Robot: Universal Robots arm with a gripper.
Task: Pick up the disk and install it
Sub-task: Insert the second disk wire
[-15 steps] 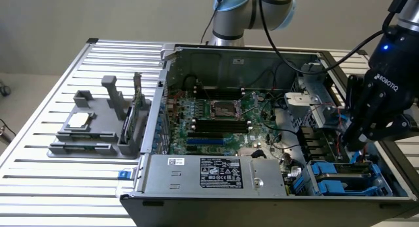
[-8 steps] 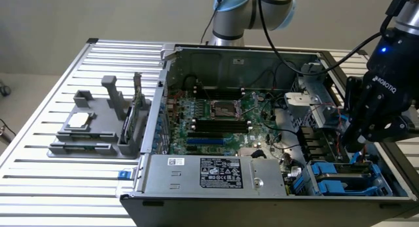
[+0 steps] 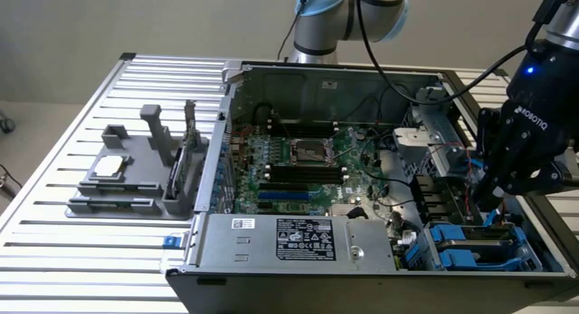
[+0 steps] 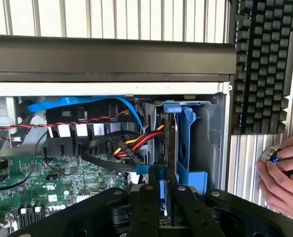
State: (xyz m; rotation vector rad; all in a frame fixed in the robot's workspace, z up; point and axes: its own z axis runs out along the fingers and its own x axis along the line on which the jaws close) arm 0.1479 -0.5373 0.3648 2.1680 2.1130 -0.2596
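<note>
The disk [image 4: 162,148] stands on edge in its blue carrier [image 4: 188,148] inside the drive bay at the corner of the open computer case [image 3: 362,277], at the exterior view's right. In the wrist view the gripper [image 4: 164,197] reaches down over it, its two black fingers [image 4: 142,207] close together on either side of the carrier's edge; they appear to clamp the disk, though the contact itself is hard to make out. In the exterior view the gripper [image 3: 493,205] hangs just above the blue bay [image 3: 475,249], beside the long grey power-supply box [image 3: 299,239] with its stickers. The green motherboard [image 3: 299,171] fills the middle of the case. Red, yellow and black cables [image 4: 131,143] and a blue cable [image 4: 82,104] run just beside the bay. A grey fixture [image 3: 135,171] sits on the slatted tabletop [image 3: 54,260] at the exterior view's left. A black keyboard [image 4: 262,64] lies outside the case, and a person's hand [image 4: 284,173] rests near it on a round knob.
</note>
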